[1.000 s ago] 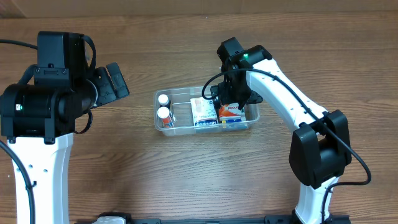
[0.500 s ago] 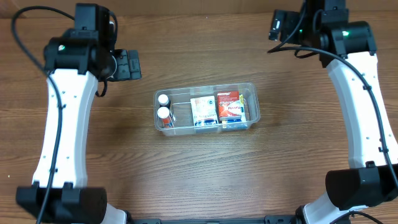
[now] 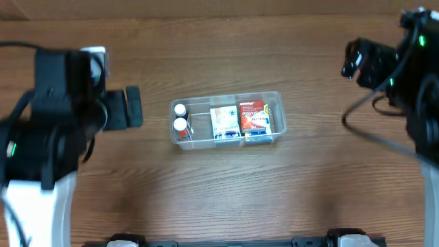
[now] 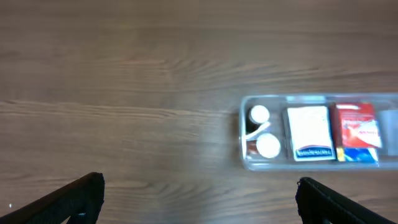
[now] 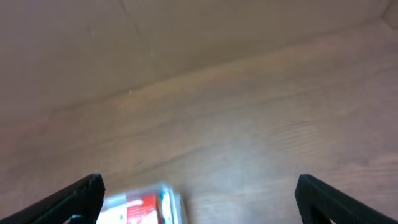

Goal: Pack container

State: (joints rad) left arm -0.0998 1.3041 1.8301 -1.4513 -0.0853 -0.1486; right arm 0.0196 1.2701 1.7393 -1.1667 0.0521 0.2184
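The clear plastic container [image 3: 277, 103] sits at the table's middle. It holds two white-capped bottles [image 3: 180, 118] at its left end, a white and blue box [image 3: 223, 123] and a red box [image 3: 252, 116]. It also shows in the left wrist view [image 4: 244, 106] and, partly, at the bottom of the right wrist view [image 5: 166, 190]. My left gripper [image 3: 130, 108] is open and empty, left of the container. My right gripper [image 3: 357, 60] is open and empty, raised far right of it. Both are apart from the container.
The wooden table [image 3: 226, 192] carries only the container. The arms' bases stand at the front left and front right corners.
The right arm has pulled away from the container to the side. The right gripper, which was down inside the container at the red box, has lifted out to the right.
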